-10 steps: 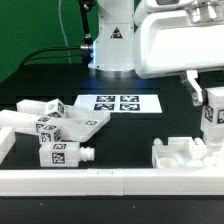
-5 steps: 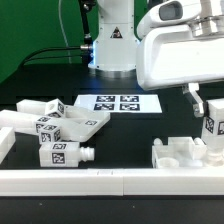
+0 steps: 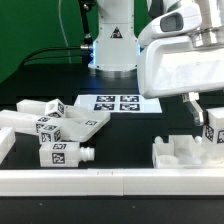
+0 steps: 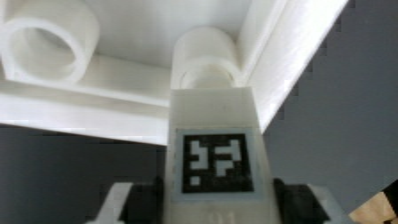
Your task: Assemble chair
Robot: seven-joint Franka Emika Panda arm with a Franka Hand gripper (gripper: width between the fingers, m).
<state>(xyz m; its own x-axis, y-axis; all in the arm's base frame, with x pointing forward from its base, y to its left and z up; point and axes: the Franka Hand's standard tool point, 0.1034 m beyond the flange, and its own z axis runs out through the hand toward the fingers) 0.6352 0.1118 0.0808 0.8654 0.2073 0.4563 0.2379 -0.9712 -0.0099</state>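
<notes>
Chair leg (image 4: pixel 217 150) clamped in end effector (image 4: pixel 210 205), at seat (image 3: pixel 180 152)

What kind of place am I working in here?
Probably a robotics lab bench: a black table edged by a white rail, a marker board, and loose tagged chair parts before the arm's base.

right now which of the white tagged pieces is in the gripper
The leg at the exterior view's right, held upright by the gripper over the seat part; the other tagged pieces lie in a heap at that view's left.
</notes>
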